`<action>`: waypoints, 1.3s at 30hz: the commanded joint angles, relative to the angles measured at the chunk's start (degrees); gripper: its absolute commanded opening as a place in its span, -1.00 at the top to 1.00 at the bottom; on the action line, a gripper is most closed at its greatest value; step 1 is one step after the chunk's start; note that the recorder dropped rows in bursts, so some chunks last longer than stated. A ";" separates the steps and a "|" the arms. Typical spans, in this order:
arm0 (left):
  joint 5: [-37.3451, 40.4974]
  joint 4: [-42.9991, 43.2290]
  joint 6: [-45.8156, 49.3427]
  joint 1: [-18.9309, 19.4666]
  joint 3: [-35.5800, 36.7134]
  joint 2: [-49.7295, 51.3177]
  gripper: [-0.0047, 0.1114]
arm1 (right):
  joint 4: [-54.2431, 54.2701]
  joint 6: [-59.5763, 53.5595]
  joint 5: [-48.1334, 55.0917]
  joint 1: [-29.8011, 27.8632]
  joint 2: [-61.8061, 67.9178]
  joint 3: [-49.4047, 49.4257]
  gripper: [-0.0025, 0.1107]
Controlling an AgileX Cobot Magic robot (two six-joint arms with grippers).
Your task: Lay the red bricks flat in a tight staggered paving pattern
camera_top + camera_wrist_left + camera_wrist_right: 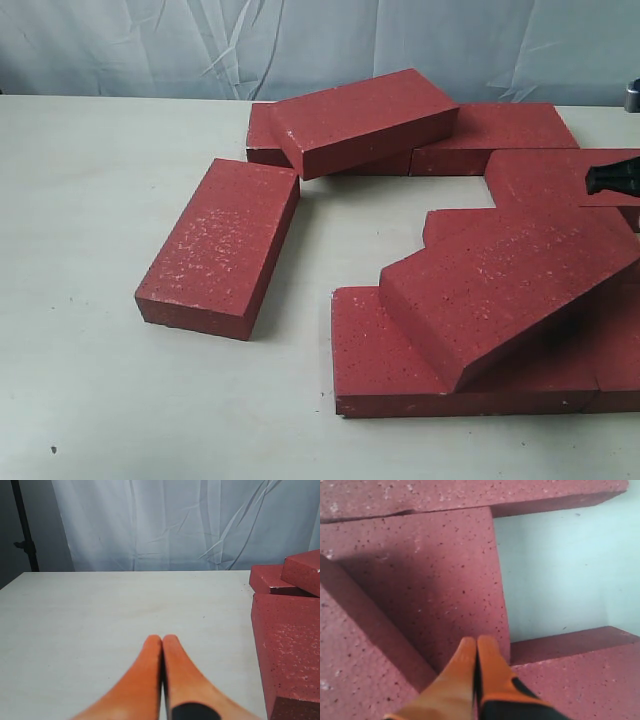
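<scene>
Several red bricks lie on the pale table. One brick lies flat by itself at the left. Another rests tilted on the back row. At the front right a brick leans askew on flat bricks. My right gripper comes in from the right edge above the bricks; in the right wrist view it is shut and empty over a flat brick. My left gripper is shut and empty over bare table, with a brick beside it. It does not show in the exterior view.
A white cloth backdrop hangs behind the table. A bare patch of table lies among the bricks in the right wrist view. A dark stand rises past the table's far corner.
</scene>
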 commanded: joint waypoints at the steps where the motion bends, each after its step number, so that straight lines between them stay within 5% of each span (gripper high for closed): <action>1: -0.27 0.00 -0.09 -0.53 0.26 -0.30 0.92 | 5.06 -5.22 1.02 -0.23 0.08 -0.11 0.97; 27: -0.40 0.00 -0.09 -0.53 0.26 -0.30 0.92 | 29.11 -23.23 10.89 0.56 -0.54 -0.11 0.97; 39: -0.40 0.00 -0.09 -0.53 0.26 -0.30 0.92 | 31.39 -24.32 7.92 8.58 -4.93 -1.29 0.97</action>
